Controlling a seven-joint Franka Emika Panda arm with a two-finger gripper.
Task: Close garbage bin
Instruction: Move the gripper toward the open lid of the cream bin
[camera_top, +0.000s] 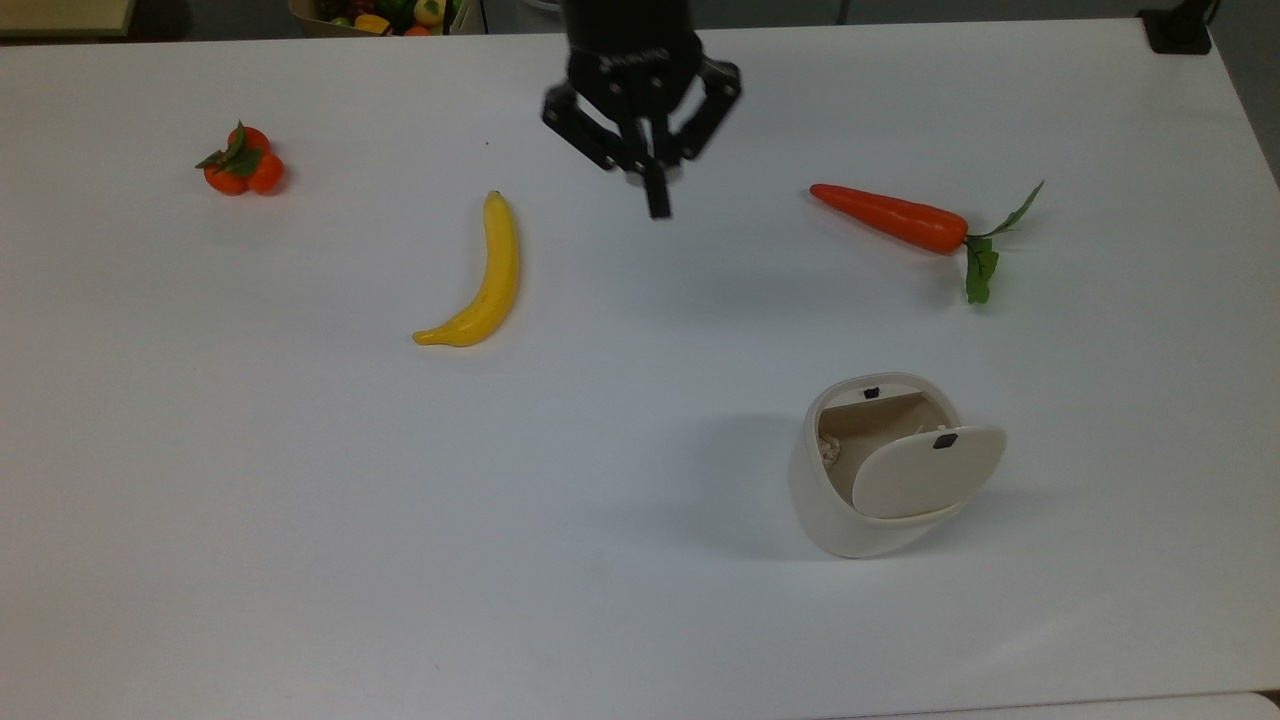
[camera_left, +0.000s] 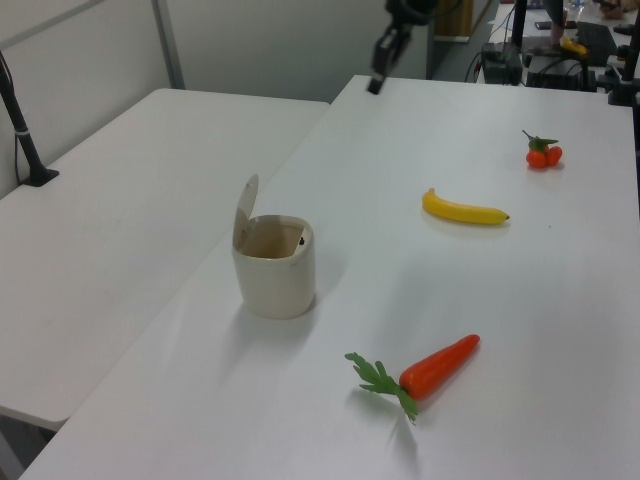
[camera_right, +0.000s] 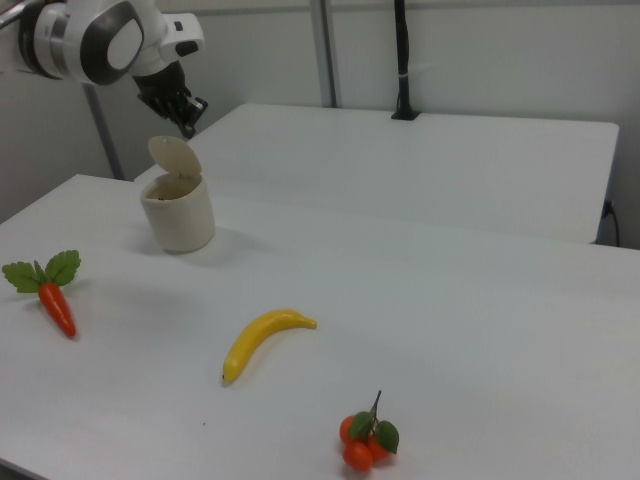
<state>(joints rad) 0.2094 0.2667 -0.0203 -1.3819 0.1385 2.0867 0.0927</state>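
Above the bench, gripper (camera_top: 657, 205) well apart from the open garbage bin (camera_top: 860, 500)

Fingers look pressed together to a narrow point, holding nothing — though from the left view I can't be sure. The bin stands upright at the top view's lower right, lid (camera_top: 925, 470) raised near vertical. Pushing the lid's edge sideways, or striking the light body, could tip or slide the bin — the carrot (camera_top: 890, 217) lies near the path.
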